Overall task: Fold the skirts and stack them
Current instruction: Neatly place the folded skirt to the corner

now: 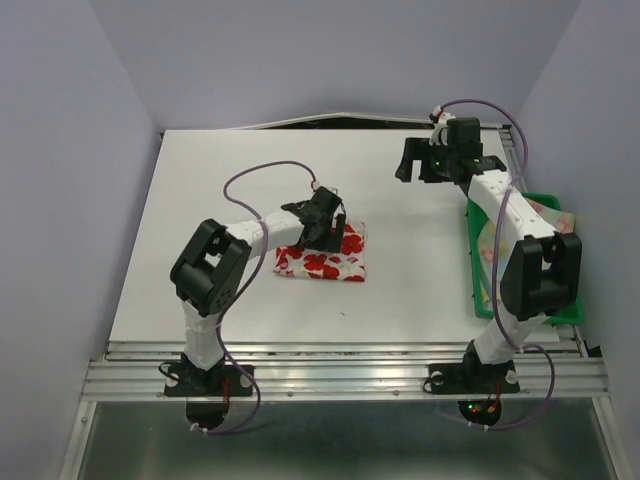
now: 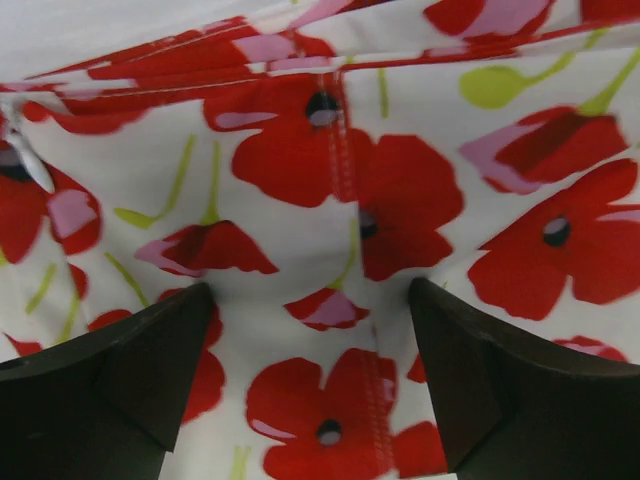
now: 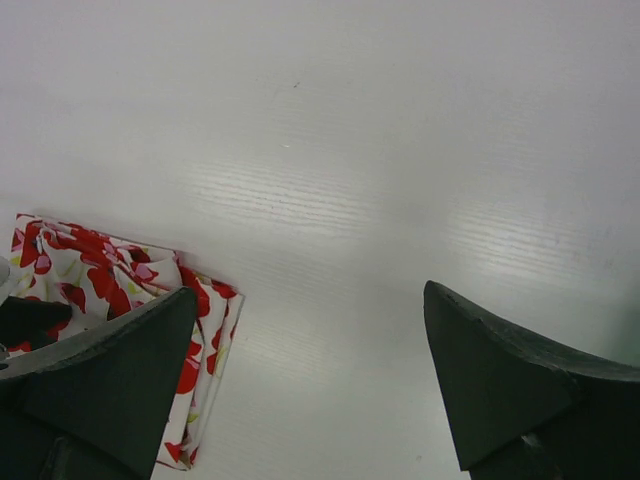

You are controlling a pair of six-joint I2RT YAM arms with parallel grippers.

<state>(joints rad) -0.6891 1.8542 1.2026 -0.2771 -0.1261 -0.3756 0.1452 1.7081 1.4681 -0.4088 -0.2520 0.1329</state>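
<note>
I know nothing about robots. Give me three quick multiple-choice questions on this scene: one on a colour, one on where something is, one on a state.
1. What colour is the tray at the right edge? A green, B blue, C black.
2. Where does the red-flowered skirt lie? A in the tray, B on the white table under the left hand, C draped over an arm.
3. How is the right hand? A shut on cloth, B shut on nothing, C open, holding nothing.
Answers: 1 A, its rim shows green. 2 B, the left wrist view looks straight down on the skirt. 3 C, bare table shows between its spread fingers.
</note>
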